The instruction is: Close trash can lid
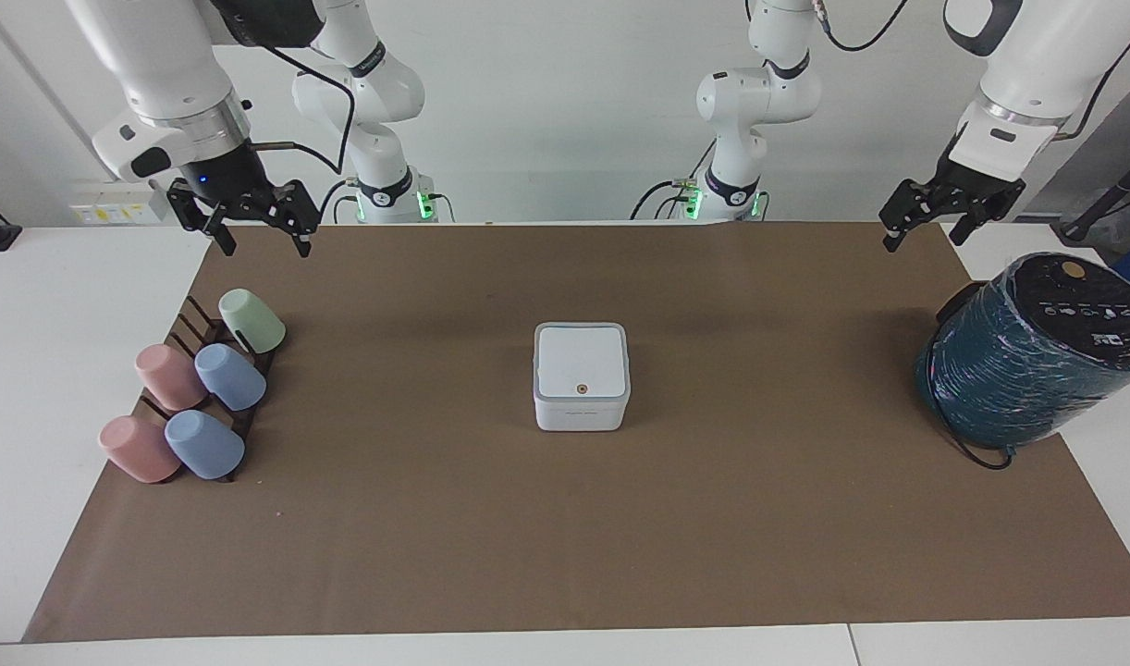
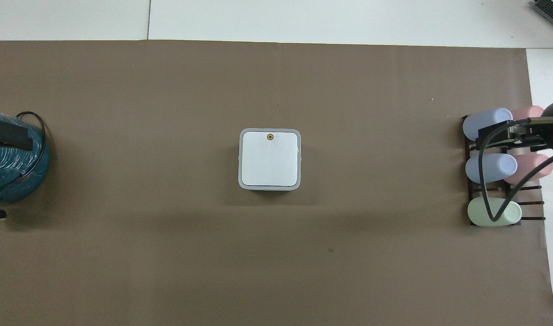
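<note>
Small white square plastic trash can [image 1: 582,377] sits mid-mat on the brown paper mat [image 1: 565,518], its white hinged lid [image 1: 581,361] lying flat, apparently shut. Left gripper [image 1: 927,233] hangs over the mat's corner near the teal-wrapped cylinder [image 1: 1027,361], jaws spread, empty. Right gripper [image 1: 264,242] waits above the cup rack [image 1: 204,370], jaws spread, empty.

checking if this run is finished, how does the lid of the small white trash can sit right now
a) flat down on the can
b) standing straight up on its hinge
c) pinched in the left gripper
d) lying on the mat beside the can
a: the lid lies flat and square on the trash can, orange dot up, while the left gripper and the right gripper are both up and well away from it.
</note>
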You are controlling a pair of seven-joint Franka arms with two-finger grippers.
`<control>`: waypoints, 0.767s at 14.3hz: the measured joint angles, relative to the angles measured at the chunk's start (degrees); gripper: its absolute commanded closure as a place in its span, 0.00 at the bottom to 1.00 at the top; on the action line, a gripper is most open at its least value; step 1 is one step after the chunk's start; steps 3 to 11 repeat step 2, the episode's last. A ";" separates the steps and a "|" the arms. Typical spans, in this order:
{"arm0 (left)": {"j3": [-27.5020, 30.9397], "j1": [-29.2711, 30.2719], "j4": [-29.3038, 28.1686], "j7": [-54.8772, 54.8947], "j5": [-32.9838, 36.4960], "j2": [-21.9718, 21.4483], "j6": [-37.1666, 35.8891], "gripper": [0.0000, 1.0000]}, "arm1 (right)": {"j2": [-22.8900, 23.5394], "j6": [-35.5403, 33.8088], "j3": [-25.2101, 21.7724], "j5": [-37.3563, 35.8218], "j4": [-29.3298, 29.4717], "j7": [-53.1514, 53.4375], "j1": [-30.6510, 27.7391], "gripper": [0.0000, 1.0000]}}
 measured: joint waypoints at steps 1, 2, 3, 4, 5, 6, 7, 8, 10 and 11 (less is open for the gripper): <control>-0.01 0.01 -0.36 0.00 -0.01 0.03 0.25 0.00 | 0.00 0.00 0.00 0.00 0.00 0.00 0.00 0.00; -0.02 0.02 -0.65 0.00 -0.02 0.06 0.49 0.00 | 0.00 0.00 0.00 0.00 0.00 0.00 0.00 0.00; -0.02 0.02 -0.65 0.00 -0.02 0.06 0.49 0.00 | 0.00 0.00 0.00 0.00 0.00 0.00 0.00 0.00; -0.02 0.02 -0.65 0.00 -0.02 0.06 0.49 0.00 | 0.00 0.00 0.00 0.00 0.00 0.00 0.00 0.00; -0.02 0.02 -0.65 0.00 -0.02 0.06 0.49 0.00 | 0.00 0.00 0.00 0.00 0.00 0.00 0.00 0.00; -0.02 0.02 -0.65 0.00 -0.02 0.06 0.49 0.00 | 0.00 0.00 0.00 0.00 0.00 0.00 0.00 0.00; -0.02 0.02 -0.65 0.00 -0.02 0.06 0.49 0.00 | 0.00 0.00 0.00 0.00 0.00 0.00 0.00 0.00; -0.02 0.02 -0.65 0.00 -0.02 0.06 0.49 0.00 | 0.00 0.00 0.00 0.00 0.00 0.00 0.00 0.00; -0.02 0.02 -0.65 0.00 -0.02 0.06 0.49 0.00 | 0.00 0.00 0.00 0.00 0.00 0.00 0.00 0.00; -0.02 0.02 -0.65 0.00 -0.02 0.06 0.49 0.00 | 0.00 0.00 0.00 0.00 0.00 0.00 0.00 0.00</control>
